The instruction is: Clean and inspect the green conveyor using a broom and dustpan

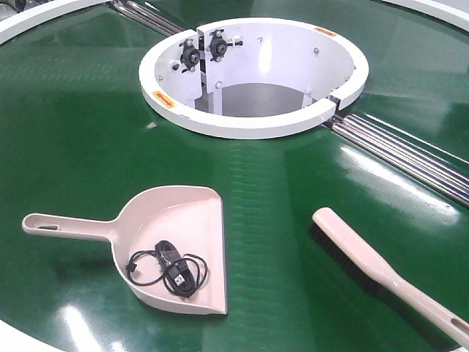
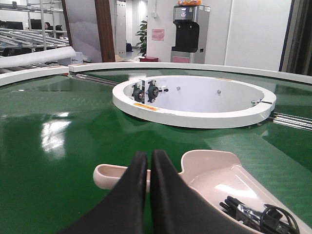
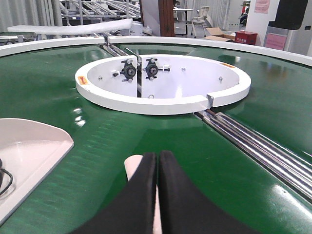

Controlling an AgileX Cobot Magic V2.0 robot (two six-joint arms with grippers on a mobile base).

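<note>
Green conveyor carrying both cleaning tools, positions given relative to the white ring-shaped hub. The dustpan is lying flat on the belt in front of the hub, toward the left, its handle pointing left; a coiled black cable is sitting inside it. The broom is lying in front of the hub, toward the right, bristles facing left, well apart from the dustpan. The left gripper is held level short of the dustpan, jaws pressed together and empty. The right gripper is held level well short of the broom's tip, jaws likewise together and empty. Metal rollers are showing right of the hub.
</note>
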